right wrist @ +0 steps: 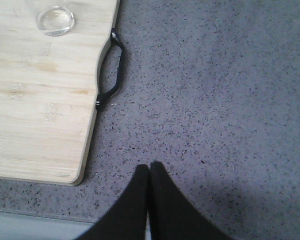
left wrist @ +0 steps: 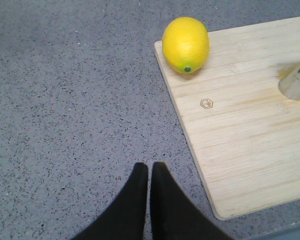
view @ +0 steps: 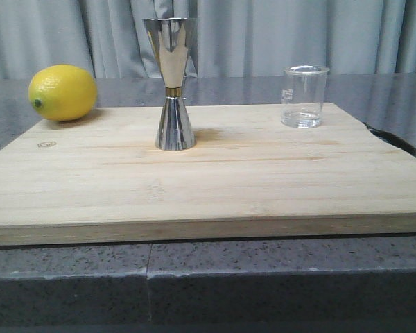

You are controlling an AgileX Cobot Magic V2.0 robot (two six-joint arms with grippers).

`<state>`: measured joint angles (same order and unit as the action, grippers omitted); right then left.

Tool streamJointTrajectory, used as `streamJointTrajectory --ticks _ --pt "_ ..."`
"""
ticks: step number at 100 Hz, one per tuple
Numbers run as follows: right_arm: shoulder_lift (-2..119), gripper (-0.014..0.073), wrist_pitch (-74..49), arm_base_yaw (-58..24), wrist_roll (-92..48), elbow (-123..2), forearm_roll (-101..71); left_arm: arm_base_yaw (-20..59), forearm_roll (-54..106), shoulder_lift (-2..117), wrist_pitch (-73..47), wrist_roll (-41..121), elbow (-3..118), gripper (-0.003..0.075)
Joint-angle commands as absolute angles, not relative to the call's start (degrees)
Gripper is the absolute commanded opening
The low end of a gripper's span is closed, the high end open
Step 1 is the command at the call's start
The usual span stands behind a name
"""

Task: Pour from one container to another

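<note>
The clear glass beaker [view: 304,96] stands upright at the back right of the wooden cutting board [view: 208,187]; from above, its round base [right wrist: 55,20] shows in the right wrist view. The steel hourglass jigger [view: 172,83] stands upright mid-board, left of the beaker; only its base [left wrist: 296,85] shows in the left wrist view. My left gripper [left wrist: 150,167] is shut and empty over the grey counter, off the board's left edge. My right gripper [right wrist: 149,167] is shut and empty over the counter, off the board's right edge. Neither gripper appears in the front view.
A yellow lemon [view: 62,92] lies at the board's back left corner [left wrist: 186,44]. A black handle [right wrist: 111,70] sticks out from the board's right side. Speckled grey counter [right wrist: 215,100] surrounds the board; grey curtains hang behind.
</note>
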<state>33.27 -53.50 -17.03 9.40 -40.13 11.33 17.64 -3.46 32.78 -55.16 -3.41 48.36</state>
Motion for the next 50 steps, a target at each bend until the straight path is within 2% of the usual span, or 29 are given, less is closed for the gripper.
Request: streamJointTrajectory --ticks 1,28,50 --pt "33.3 -0.0071 -49.9 -16.78 9.06 -41.48 12.71 18.06 -3.53 33.02 -50.97 -3.9 49.67 -0.0019" --pt "33.3 -0.0071 -49.9 -16.78 9.06 -41.48 12.71 16.97 -3.01 30.75 -49.69 -3.08 48.32 -0.0019" --pt "33.3 -0.0071 -49.9 -16.78 9.06 -41.48 12.71 8.39 -2.91 18.16 -30.74 0.0 33.97 -0.0019"
